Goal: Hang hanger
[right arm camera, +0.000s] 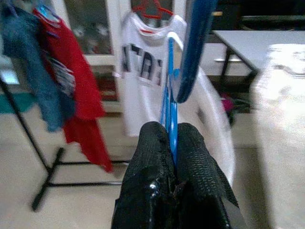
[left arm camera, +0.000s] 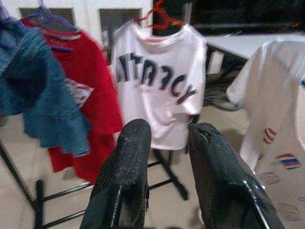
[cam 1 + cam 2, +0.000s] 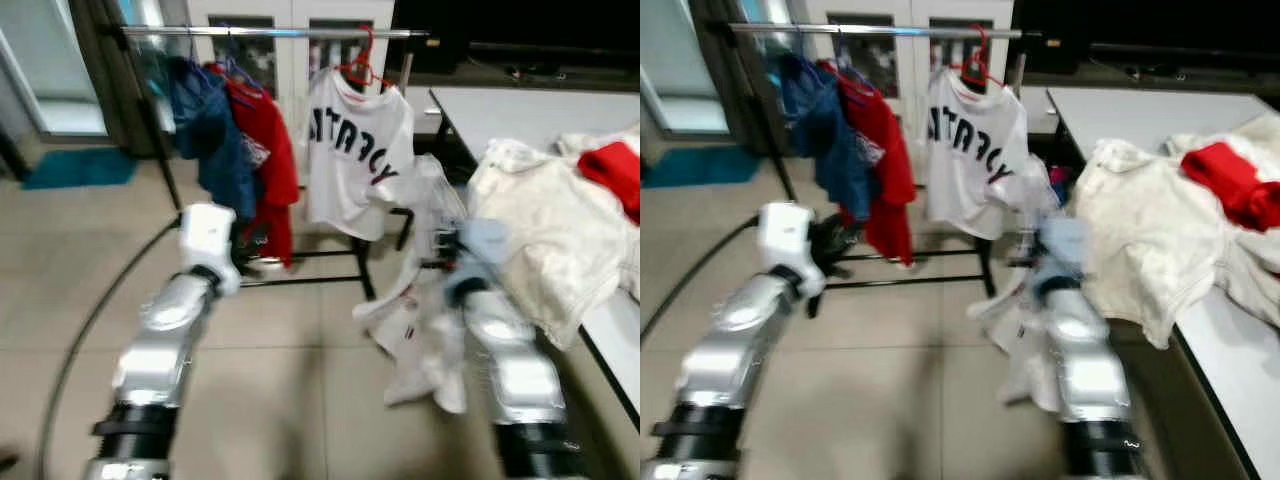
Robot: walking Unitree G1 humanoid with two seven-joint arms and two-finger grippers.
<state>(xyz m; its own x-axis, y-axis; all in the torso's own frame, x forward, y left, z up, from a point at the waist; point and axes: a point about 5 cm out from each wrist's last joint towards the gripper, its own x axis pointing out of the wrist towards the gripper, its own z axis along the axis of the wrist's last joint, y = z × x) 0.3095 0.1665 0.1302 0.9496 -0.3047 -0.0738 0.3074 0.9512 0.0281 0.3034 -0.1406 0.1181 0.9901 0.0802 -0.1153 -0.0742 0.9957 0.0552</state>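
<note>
Right wrist view shows the right gripper (image 1: 172, 143) pinched tight on a blue hanger (image 1: 170, 102) carrying a white garment (image 3: 415, 300). Beyond it, the lettered white T-shirt (image 1: 143, 76) hangs on a red hanger (image 3: 362, 68) from the rail (image 3: 280, 33). The left gripper (image 2: 169, 136) holds nothing, fingers slightly parted, facing the lettered white T-shirt.

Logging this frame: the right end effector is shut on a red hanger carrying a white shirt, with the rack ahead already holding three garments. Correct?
One detail is wrong: the hanger in the right end effector is blue, not red, as the right wrist view shows. The red hanger is on the rack, holding the lettered white T-shirt. The rest stands: it carries a white shirt, and three garments hang.
</note>
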